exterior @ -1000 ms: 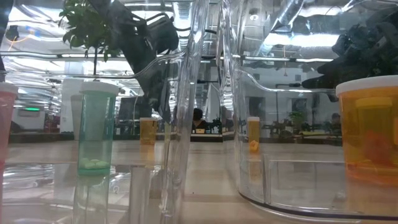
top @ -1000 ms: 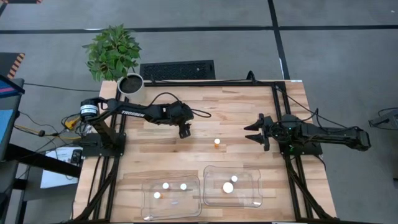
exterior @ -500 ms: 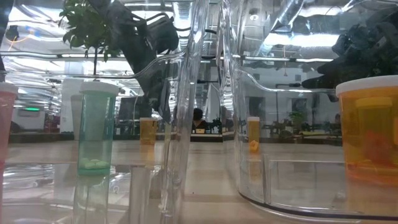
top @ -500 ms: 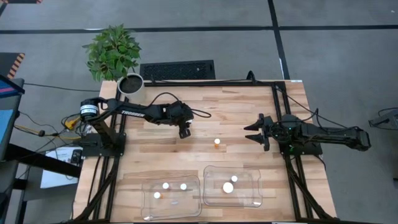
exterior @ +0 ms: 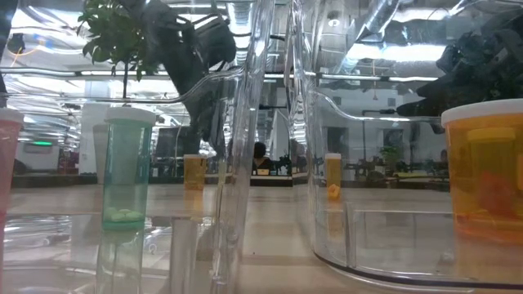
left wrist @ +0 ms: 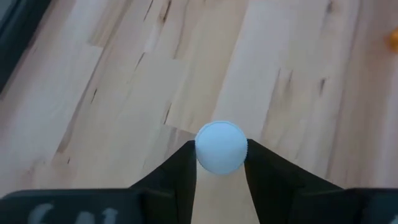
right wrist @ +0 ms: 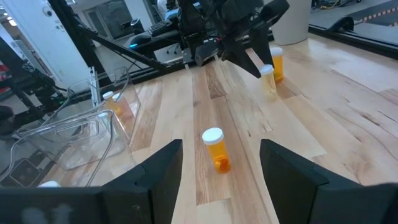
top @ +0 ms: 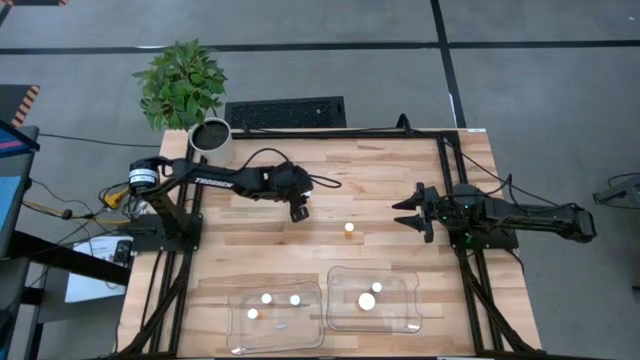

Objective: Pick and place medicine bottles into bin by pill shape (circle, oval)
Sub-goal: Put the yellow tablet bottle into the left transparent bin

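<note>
My left gripper (top: 298,211) is over the middle of the table, shut on a small medicine bottle with a white cap (left wrist: 221,147). The right wrist view shows this bottle's pale body (right wrist: 269,85) below the fingers, with an amber bottle (right wrist: 277,63) standing just behind it. Another small orange bottle (top: 349,229) stands on its base on the wood between the two grippers. My right gripper (top: 408,213) is open and empty at the table's right, pointing at that bottle. More bottles stand in the two clear bins. My left gripper pinches the bottle's round white cap (left wrist: 231,163) between its two fingers (left wrist: 184,167), one on each side. The fingers come from above, pointing down. The bottle stays upright below them; whether its base is on the table I cannot tell.
Two clear bins stand at the near edge: the left bin (top: 240,340) holds three bottles, one of them green (exterior: 127,171); the right bin (top: 405,322) holds two, one a large amber one (exterior: 489,175). A potted plant (top: 183,85) stands beyond the far left corner.
My left gripper has just shut on the bottle's cap.
</note>
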Controlling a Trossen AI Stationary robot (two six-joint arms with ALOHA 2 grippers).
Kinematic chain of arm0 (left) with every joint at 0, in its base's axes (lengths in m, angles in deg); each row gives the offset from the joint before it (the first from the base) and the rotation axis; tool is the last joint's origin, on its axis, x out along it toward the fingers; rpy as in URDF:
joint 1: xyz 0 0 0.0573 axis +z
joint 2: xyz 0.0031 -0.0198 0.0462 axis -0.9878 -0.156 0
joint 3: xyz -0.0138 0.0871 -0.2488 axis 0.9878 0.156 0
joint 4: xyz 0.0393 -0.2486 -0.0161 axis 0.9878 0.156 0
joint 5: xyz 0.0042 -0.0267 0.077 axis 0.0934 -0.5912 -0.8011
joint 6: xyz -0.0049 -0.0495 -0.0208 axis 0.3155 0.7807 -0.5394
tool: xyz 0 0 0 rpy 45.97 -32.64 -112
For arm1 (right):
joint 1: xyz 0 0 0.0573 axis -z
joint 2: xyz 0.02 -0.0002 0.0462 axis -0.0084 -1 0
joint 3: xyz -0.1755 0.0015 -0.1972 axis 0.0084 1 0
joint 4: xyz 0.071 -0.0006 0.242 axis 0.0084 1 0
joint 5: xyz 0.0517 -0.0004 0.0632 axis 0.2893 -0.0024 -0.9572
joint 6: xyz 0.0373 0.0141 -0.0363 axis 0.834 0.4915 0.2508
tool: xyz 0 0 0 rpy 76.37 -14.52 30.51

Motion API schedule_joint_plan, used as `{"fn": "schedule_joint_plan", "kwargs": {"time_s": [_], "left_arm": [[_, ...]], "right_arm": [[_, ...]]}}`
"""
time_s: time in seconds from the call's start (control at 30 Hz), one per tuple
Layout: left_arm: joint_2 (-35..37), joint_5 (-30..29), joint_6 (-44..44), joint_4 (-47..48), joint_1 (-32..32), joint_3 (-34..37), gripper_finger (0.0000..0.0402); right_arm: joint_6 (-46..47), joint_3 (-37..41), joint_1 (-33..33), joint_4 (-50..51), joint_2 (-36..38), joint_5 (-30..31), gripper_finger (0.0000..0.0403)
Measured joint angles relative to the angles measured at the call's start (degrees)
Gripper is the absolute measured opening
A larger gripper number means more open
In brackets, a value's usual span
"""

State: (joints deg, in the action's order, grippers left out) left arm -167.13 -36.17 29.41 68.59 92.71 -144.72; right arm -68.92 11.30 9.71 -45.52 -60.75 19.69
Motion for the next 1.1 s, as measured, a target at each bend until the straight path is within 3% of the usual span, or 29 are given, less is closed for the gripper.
{"fn": "schedule_joint_plan", "kwargs": {"time_s": [0.27,0.43,0.6,1.1], "left_arm": [[1.12,-0.01,4.28,13.97,-5.94,-11.75,0.0111],[1.56,-0.55,9.5,24.41,-13.97,-20.96,0.011],[2.22,-2.68,16.92,28.54,-24.04,-26.73,0.011],[2.7,-17.84,48.67,33.36,-53.76,-28.26,0.011]], "right_arm": [[0.0,0.0,0.0,0.01,0.0,0.01,0.0225],[0.0,0.01,0.02,-0.01,0.0,-0.01,0.0225],[0.02,-0.01,0.02,0.0,0.0,-0.01,0.0225],[0.04,0.01,0.0,-0.01,0.0,-0.01,0.0225]]}}
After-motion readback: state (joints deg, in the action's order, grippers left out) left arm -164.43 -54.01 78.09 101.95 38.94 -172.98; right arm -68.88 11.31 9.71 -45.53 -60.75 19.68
